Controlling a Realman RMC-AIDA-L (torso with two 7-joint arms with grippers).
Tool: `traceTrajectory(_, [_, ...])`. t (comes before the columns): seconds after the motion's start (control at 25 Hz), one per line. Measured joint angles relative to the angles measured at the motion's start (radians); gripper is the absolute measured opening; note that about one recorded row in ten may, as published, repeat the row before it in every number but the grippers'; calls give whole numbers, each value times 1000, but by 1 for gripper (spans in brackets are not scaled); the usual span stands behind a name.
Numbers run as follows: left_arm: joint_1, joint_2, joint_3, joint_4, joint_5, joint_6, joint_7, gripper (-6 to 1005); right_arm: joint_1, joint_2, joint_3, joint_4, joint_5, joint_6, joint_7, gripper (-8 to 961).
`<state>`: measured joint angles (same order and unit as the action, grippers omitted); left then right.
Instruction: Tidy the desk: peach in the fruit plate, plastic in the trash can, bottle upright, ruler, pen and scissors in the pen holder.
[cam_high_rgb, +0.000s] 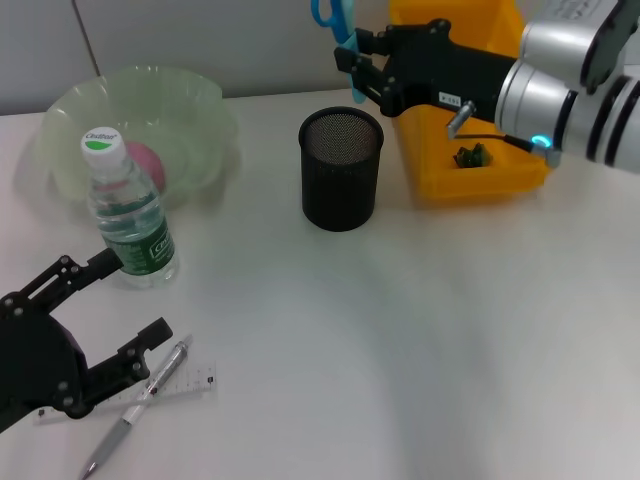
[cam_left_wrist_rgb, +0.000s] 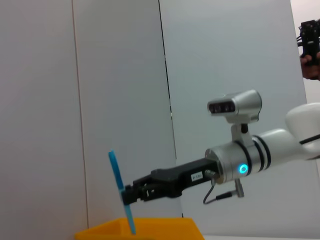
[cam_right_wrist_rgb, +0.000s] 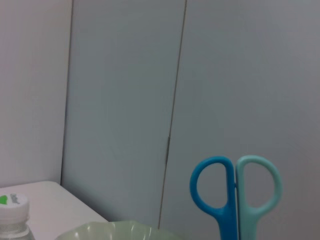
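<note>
Left gripper (cam_high_rgb: 105, 310): held raised at my near left, fingers spread apart and gripping nothing; one finger reaches toward the bottle, the other appears just beside the pen.
Pen (cam_high_rgb: 135, 408): flat on the desk (cam_high_rgb: 400, 350), crossing the ruler (cam_high_rgb: 190, 385), just beside my left gripper; both not yet put away.
Bottle (cam_high_rgb: 128, 210): already standing upright, just beyond my left gripper.
Peach (cam_high_rgb: 148, 163): resting inside the fruit plate (cam_high_rgb: 70, 100), behind the bottle; I judge that step done.
Pen holder (cam_high_rgb: 341, 170): upright mid-desk, below and slightly nearer than my right gripper; nothing visible inside.
Right gripper (cam_high_rgb: 352, 62): raised above and just behind the holder, fingers closed on the scissors.
Scissors (cam_high_rgb: 333, 22): held upright, handle loops topmost, sheath pointing down. I judge this posture suits a straight drop into the holder.
Trash can (cam_high_rgb: 470, 170): beneath my right forearm, a small dark scrap inside.
Next step, judged: bring the scissors over the holder mouth, then lower.
</note>
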<state>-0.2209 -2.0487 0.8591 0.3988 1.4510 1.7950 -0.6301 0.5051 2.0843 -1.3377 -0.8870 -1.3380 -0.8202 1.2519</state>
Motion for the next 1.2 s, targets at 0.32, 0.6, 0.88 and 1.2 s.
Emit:
traceTrajectory(0.32, [-7,1,-4,0,0,0,-1,798,65,-1,3,164,44,3,-69,221])
traceTrajectory(0.6, [-10,5,-8,2,0,-5,-1,798,67,1,2,194,56,1,-74,334])
traceTrajectory(0.88, [-9,21,0,3,11,-8,-4,799,26,-2,2,140,85,-27,-48,603])
traceTrajectory(1.2, [-2,13,-4,150,110,-14,-131,799,-129,-12,35,-167,-76,-224,275,730])
